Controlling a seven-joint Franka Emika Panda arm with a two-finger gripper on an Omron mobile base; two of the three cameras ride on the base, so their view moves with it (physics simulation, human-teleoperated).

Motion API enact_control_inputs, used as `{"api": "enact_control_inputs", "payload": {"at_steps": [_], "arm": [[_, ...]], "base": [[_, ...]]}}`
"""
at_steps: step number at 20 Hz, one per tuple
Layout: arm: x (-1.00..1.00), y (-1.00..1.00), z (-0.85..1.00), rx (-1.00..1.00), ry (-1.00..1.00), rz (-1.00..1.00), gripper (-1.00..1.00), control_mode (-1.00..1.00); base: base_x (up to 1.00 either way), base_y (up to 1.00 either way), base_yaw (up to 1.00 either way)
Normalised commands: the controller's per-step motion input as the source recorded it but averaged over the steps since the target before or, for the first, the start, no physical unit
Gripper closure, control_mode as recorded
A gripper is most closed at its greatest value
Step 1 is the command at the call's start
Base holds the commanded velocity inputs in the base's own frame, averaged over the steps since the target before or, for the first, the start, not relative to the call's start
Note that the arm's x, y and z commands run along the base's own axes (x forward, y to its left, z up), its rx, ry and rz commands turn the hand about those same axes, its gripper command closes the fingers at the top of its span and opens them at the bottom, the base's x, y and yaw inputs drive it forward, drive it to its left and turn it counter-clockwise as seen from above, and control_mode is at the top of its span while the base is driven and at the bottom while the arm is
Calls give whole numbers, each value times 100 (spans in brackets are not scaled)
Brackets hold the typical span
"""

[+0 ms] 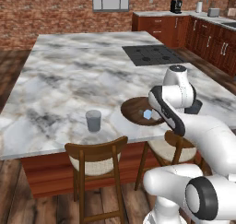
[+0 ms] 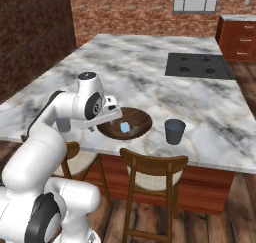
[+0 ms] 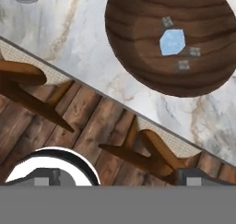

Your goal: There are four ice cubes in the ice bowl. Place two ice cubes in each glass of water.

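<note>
The two dark finger tips [image 3: 48, 177] of the pincer [image 3: 120, 178] rise at the bottom of the hand view, set wide apart with nothing between them. Beneath them lies wooden plank floor [image 3: 69, 135], crossed by the curved brown backs of two chairs [image 3: 138, 156] tucked against the counter edge.

Beyond the chairs, a grey-veined marble counter [image 3: 83, 48] runs across the upper part of the hand view. On it, at the upper right, sits the wide dark brown bowl [image 3: 138, 57]. Inside the bowl rests one pale blue ice cube [image 3: 173, 42], with three much smaller greyish cubes around it, one above-left and two below-right; what those small ones are is hard to tell.

In the left base view the bowl [image 1: 133, 110] sits near the counter's front edge, centre right, partly hidden by the white arm, with the blue cube [image 1: 147, 114] showing in it. One grey glass [image 1: 93, 120] stands to the left of the bowl, well apart from it.

In the right base view the bowl [image 2: 135, 121] lies at the centre with the cube [image 2: 125, 128] inside, and the glass [image 2: 175, 131] stands just to its right. A second glass [image 2: 63, 124] peeks out at the left, behind the arm.
</note>
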Motion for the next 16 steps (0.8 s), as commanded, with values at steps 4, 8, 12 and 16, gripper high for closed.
{"api": "enact_control_inputs", "payload": {"at_steps": [4,8,12,16], "arm": [[41,0,-8,0,8,6,-100,-100],[46,0,-10,0,8,5,-100,-100],[32,-10,-16,0,5,3,-100,-100],[24,-9,-29,0,6,0,-100,-100]], "base": [[0,0,0],[0,0,0],[0,0,0],[0,0,0]]}}
